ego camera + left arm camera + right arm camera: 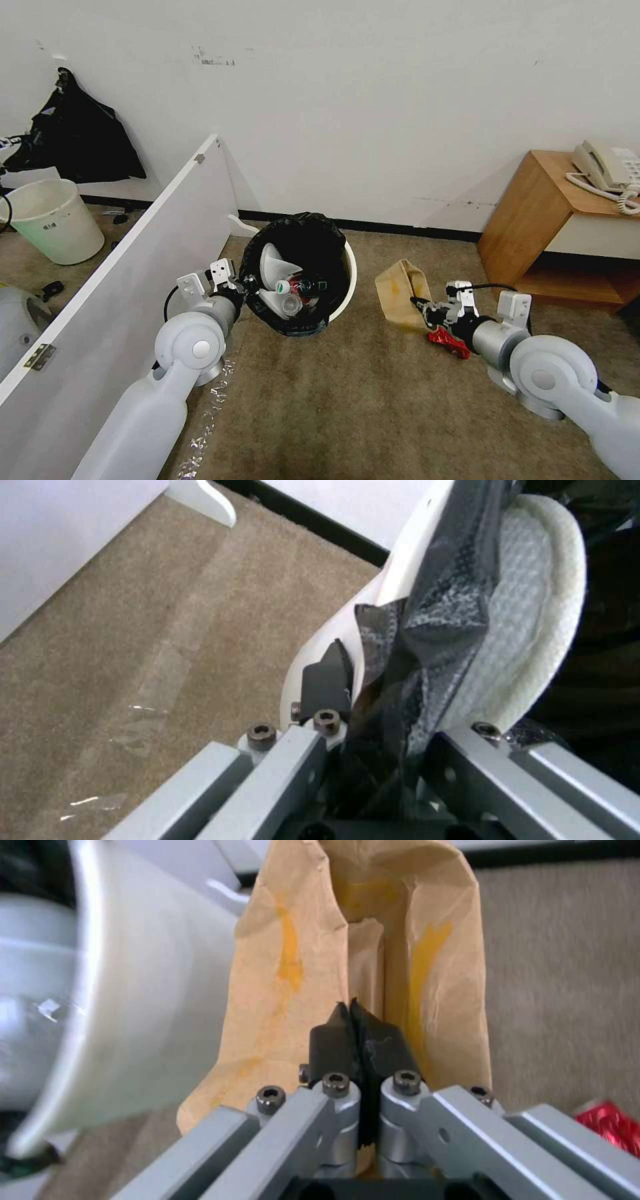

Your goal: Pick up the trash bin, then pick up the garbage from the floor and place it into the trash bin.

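The paper bag (400,293) is held in the right gripper, right of the trash bin (300,280).

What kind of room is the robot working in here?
Probably a hotel-style guest room or small office: brown carpet, a wooden side table carrying a corded telephone, plain white walls with dark skirting.

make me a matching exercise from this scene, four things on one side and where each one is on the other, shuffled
Things:
1. white slipper
2. tan paper bag
3. crushed red wrapper
4. left gripper

Places:
A. on the carpet beside the right gripper
B. clamped on the rim of the trash bin
C. inside the bin
D. held in the right gripper, between the bin and the wooden side table

Pairs: 1-C, 2-D, 3-A, 4-B
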